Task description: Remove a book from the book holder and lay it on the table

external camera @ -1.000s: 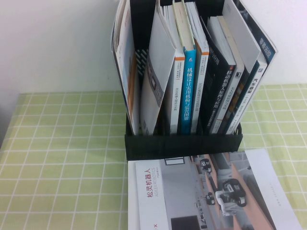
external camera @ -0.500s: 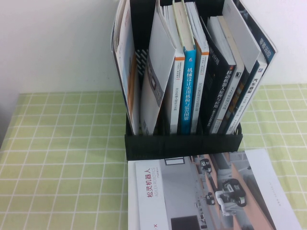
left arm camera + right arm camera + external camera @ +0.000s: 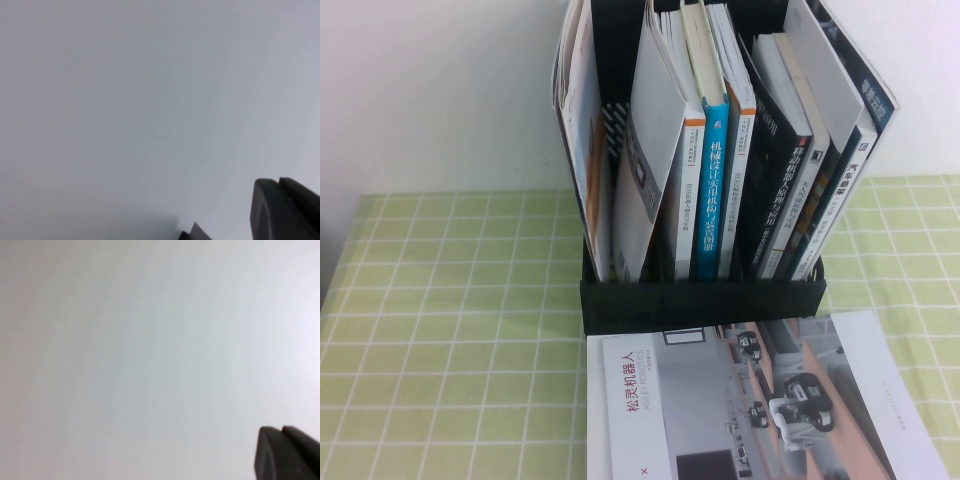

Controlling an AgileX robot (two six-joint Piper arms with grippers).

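Book holder: stands upright on the table towards the rear, against a pale wall, its low front lip facing the camera. Its upper edge is cut off at the top of the high view.

The book: appears to be the thin white softcover with a tan-orange strip in the leftmost slot, leaning slightly. Only a narrow sliver of its cover shows, so title and artwork cannot be read. It is in the holder, not on the table.

Other contents: a grey-faced thin volume leans in the next slot, then a blue-spined book and several dark-spined books to the right. Several spines overlap and the slot walls between them are largely hidden.

Magazine: lies flat on the green grid cloth directly in front of the holder, its far edge just beside the lip (contact cannot be confirmed). A red title and a grey-and-peach photo with robots are visible; its near portion runs off the bottom of the picture.

Left gripper: out of the high view. In the left wrist view only a dark corner of it shows against a blank grey-white surface; whether it is wide or closed cannot be told. A small dark shape beside it is unidentifiable.

Right gripper: likewise outside the high view, a dark corner against blank white. It is fully closed and holds nothing visible.
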